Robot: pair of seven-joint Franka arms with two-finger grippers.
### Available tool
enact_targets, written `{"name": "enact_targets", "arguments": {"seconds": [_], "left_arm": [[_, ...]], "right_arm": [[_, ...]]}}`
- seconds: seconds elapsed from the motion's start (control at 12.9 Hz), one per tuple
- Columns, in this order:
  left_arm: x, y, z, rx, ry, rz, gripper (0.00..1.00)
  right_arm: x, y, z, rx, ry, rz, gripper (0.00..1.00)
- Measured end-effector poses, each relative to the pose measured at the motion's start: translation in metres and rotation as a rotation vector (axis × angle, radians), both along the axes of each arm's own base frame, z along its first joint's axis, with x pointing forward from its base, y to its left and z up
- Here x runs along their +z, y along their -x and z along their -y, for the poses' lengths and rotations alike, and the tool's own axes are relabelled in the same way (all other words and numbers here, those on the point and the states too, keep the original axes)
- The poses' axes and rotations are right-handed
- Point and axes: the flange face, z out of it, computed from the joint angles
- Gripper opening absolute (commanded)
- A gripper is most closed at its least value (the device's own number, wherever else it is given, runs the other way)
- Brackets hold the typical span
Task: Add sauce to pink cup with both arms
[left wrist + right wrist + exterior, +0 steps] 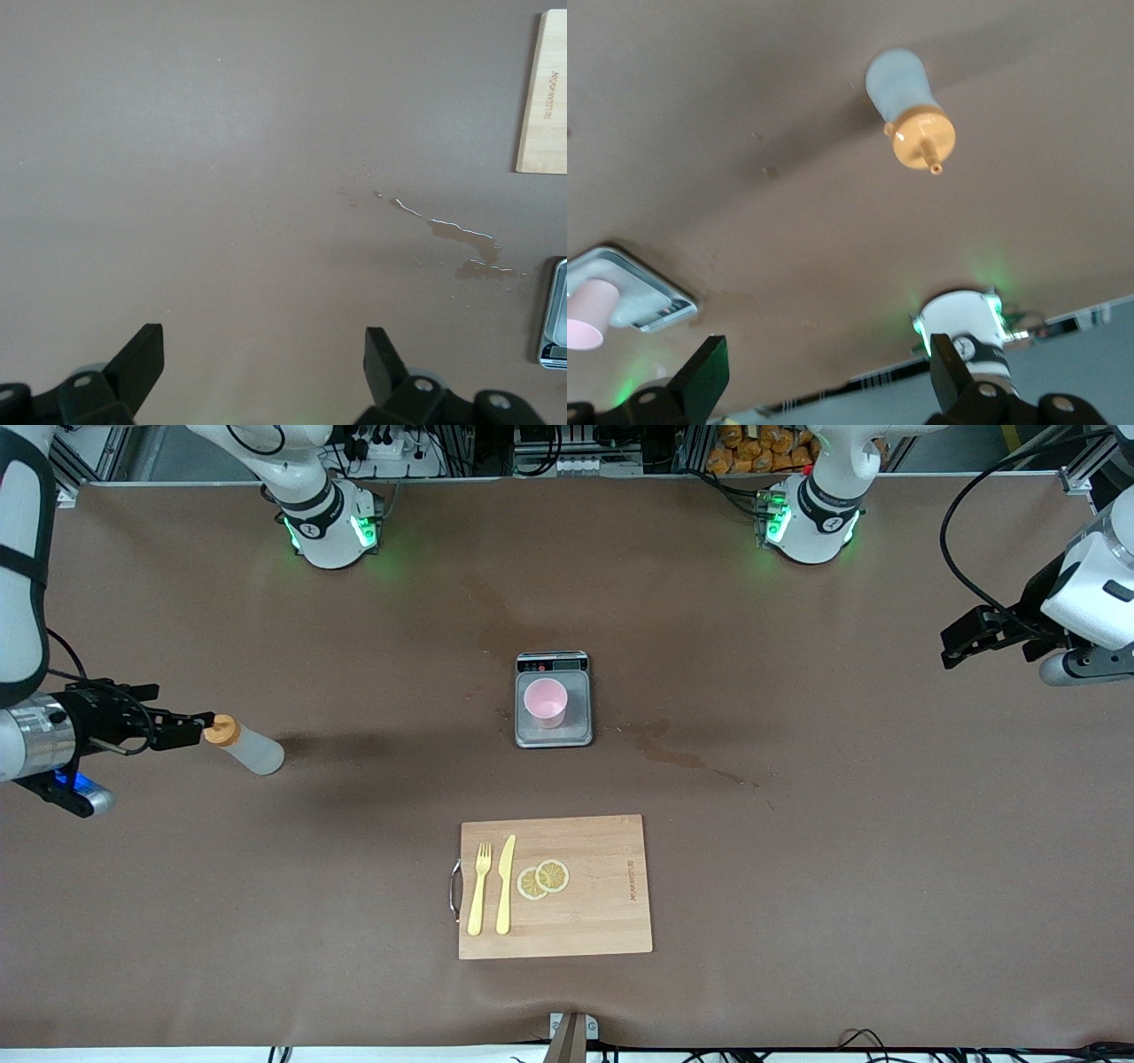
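Note:
The sauce bottle (pixel 246 747), translucent white with an orange nozzle cap, stands upright on the table toward the right arm's end. In the right wrist view the bottle (pixel 908 106) shows cap-first, apart from the fingers. My right gripper (pixel 199 726) (pixel 826 350) is open and empty, well above the level of the cap. The pink cup (pixel 545 701) (pixel 589 314) stands on the grey scale (pixel 576 728) (pixel 651 301) at the table's middle. My left gripper (pixel 946 650) (pixel 263 341) is open and empty, held over bare table at the left arm's end.
A wooden cutting board (pixel 602 895) (pixel 545 97) lies nearer the front camera than the scale, with a yellow fork (pixel 478 890), knife (pixel 505 886) and two lemon slices (pixel 543 879). A wet stain (pixel 673 755) (pixel 461 243) lies beside the scale (pixel 556 310).

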Motion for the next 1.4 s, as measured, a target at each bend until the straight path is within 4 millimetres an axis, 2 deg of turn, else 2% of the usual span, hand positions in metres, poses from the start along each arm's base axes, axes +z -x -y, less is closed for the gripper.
{"name": "enact_targets", "arguments": {"seconds": [0.16, 0.47, 0.7, 0.86, 1.17, 1.4], "left_arm": [[-0.001, 0.000, -0.002, 0.005, 0.010, -0.002, 1.00], [0.002, 0.003, -0.003, 0.010, 0.025, 0.005, 1.00], [0.004, 0.003, -0.011, -0.015, 0.026, 0.007, 1.00], [0.004, 0.003, -0.016, -0.024, 0.027, 0.008, 1.00], [0.005, 0.004, -0.006, -0.041, 0.027, 0.013, 1.00], [0.005, 0.004, -0.005, -0.045, 0.027, 0.014, 1.00]], "right_arm": [[0.011, 0.011, -0.006, 0.032, -0.008, 0.102, 1.00], [0.038, 0.055, -0.021, 0.146, 0.002, 0.308, 1.00], [0.088, 0.080, -0.057, 0.237, 0.065, 0.440, 1.00], [0.114, 0.090, -0.065, 0.255, 0.083, 0.501, 1.00], [0.152, 0.081, -0.050, 0.242, 0.136, 0.600, 1.00], [0.150, 0.065, -0.043, 0.243, 0.166, 0.623, 1.00]]}}
